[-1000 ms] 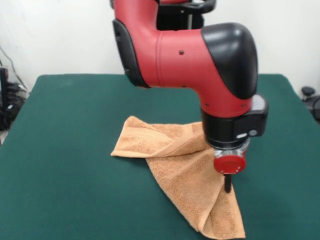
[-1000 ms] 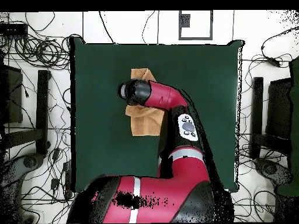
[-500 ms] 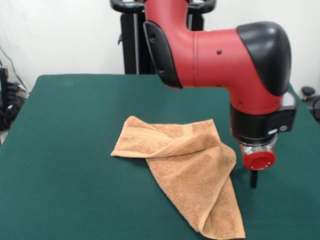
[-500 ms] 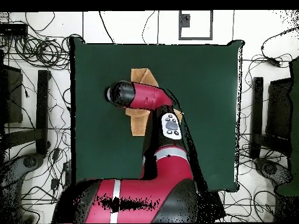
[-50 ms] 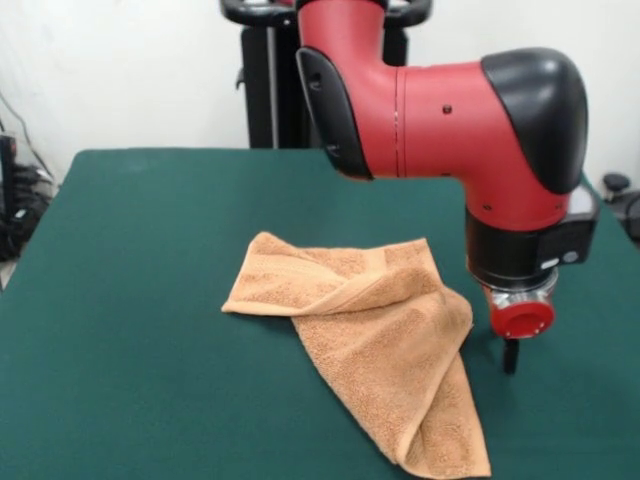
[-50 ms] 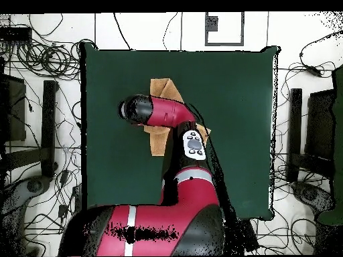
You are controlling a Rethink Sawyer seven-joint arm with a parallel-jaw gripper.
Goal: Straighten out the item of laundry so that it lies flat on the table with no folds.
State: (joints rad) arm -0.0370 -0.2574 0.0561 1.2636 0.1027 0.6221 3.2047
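The item of laundry [image 5: 365,335], an orange-tan towel, lies crumpled in the middle of the green table [image 5: 130,250]. One layer is folded diagonally over the rest, and a long flap runs to the near edge. My gripper [image 5: 510,356] hangs low over bare felt just right of the towel, apart from it. Nothing shows in its grasp. In the overhead view the arm covers the towel's middle. One towel corner [image 6: 161,87] shows above the arm's head and another patch [image 6: 156,141] below it. The gripper itself is hidden under the arm's head there.
The table's edge [image 6: 83,120] lies close to the arm's head in the overhead view. Tangled cables [image 6: 47,60] and black stands [image 6: 48,127] ring the table. A black frame [image 5: 262,90] rises behind the table.
The arm has swung sideways off the towel, rightward in the front view, and the gripper now hangs over bare table. The towel's shape looks unchanged. In the last half second it barely moved.
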